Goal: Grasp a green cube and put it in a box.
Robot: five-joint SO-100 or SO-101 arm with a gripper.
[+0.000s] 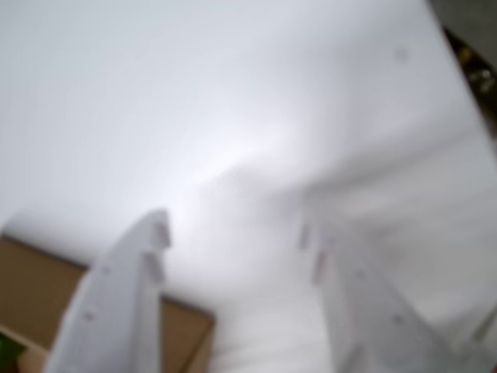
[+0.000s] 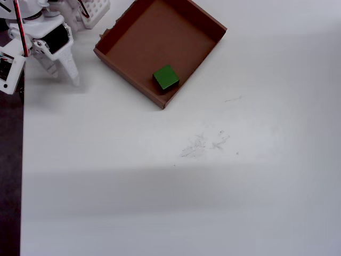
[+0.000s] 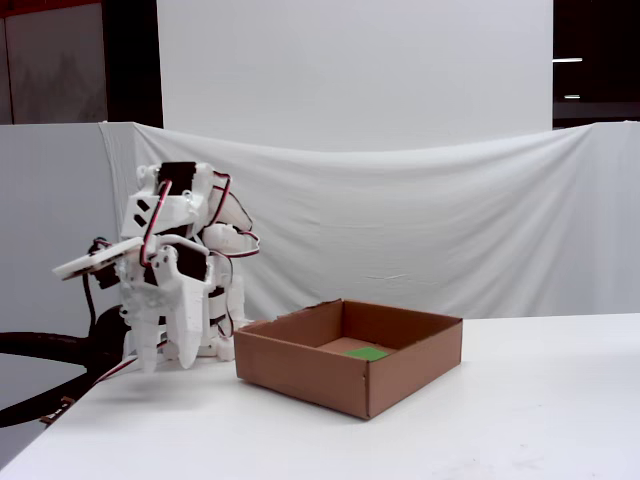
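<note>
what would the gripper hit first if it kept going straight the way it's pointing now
Probably the bare white table. The gripper points almost straight down beside the box, left of it in the fixed view, with nothing visible beneath its open jaws. Depth is unclear, so the box wall could be closer than it looks.

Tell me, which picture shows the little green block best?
The overhead view: the small solid green cube sits fully visible inside the shallow brown cardboard box, near one wall. The fixed view shows only its top over the box wall. The blurry wrist view shows just a green sliver at the corner.
</note>
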